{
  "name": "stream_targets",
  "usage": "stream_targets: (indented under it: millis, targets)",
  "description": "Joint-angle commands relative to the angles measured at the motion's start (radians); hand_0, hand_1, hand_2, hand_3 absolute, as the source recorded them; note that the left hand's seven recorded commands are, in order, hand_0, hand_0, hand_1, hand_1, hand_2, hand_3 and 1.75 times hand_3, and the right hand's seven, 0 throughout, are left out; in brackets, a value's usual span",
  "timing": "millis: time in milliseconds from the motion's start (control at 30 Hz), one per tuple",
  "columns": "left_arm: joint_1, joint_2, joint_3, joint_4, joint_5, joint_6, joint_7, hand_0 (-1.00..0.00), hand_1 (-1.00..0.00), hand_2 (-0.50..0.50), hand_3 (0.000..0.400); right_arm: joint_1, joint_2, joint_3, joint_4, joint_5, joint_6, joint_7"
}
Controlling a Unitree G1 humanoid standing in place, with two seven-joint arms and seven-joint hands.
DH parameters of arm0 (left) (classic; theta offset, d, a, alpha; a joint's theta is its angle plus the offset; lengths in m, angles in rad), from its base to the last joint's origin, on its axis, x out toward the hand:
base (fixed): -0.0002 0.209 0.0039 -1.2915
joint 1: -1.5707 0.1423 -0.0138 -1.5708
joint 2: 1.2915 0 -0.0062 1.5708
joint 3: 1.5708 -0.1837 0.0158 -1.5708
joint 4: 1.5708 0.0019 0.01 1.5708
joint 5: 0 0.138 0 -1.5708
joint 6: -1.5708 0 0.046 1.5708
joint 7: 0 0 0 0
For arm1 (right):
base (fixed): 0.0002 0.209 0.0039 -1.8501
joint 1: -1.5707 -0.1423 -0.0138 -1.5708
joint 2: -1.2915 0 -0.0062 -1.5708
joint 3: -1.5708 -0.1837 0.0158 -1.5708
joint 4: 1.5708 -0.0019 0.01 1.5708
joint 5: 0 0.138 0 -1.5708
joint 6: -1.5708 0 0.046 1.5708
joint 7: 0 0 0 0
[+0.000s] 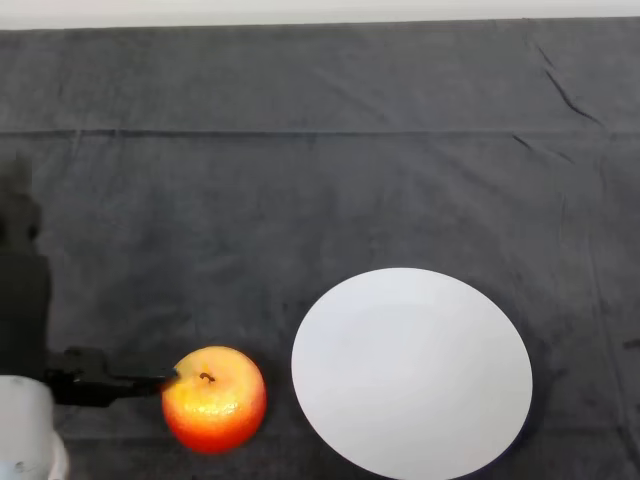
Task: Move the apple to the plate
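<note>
Apple [214, 398] sits on the desk [300, 190], near edge, just left of the empty plate [412, 372]. Left hand [95, 378] reaches toward its left side; can't tell how the fingers are set. Get a wrap around it before lifting, then carry right.

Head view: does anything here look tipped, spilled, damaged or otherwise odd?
Nothing stands out. The apple sits stem-up on the dark cloth, just left of the white plate, which lies flat and bare. The left hand reaches toward the apple's left side.
</note>
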Motion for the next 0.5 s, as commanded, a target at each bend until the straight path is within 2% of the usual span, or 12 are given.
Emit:
stream_targets:
  millis: [33, 333, 500]
  targets:
    - [-0.034, 0.014, -0.026, -0.033, 0.035, 0.023, -0.014, 0.00, 0.00, 0.00, 0.000, 0.011, -0.014, -0.0128, -0.014, 0.0288, 0.002, -0.0005]
    - [-0.114, -0.018, -0.139, -0.037, 0.061, 0.079, -0.041, 0.00, 0.00, 0.00, 0.000, 0.010, -0.015, -0.0131, -0.011, 0.0287, 0.002, 0.0004]
    - [-0.119, -0.024, -0.181, -0.040, 0.068, 0.078, -0.061, 0.00, 0.00, 0.00, 0.000, 0.009, -0.015, -0.0132, -0.010, 0.0287, 0.002, 0.0009]
